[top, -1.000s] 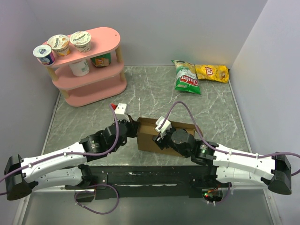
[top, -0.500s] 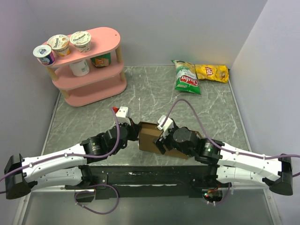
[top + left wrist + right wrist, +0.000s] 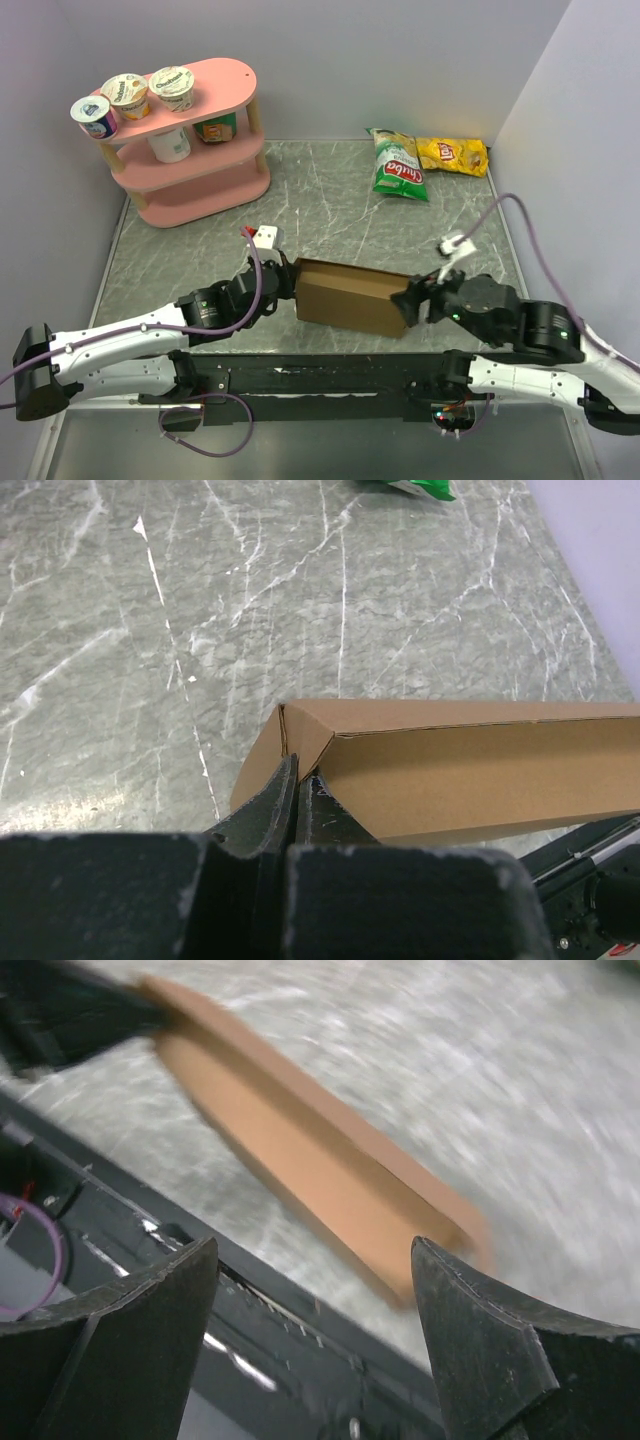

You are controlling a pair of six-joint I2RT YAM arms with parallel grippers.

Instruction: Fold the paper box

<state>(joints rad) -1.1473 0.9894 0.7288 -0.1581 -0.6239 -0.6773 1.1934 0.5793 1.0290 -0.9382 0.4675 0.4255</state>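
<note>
paper box point(image 3: 345, 298) | sat with its top open at the near edge of the bench point(image 3: 330, 200), between the arms | right end effector point(image 3: 315, 1250) had released it and drawn back to its right end, fingers apart, empty | left end effector point(image 3: 298, 780) fingers together at left corner | folding judged nearly complete

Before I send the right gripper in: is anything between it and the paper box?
Nothing visible. The right gripper is open and faces the paper box with no object between them. The left gripper, shut, sits at the box's opposite end, outside that path.
</note>
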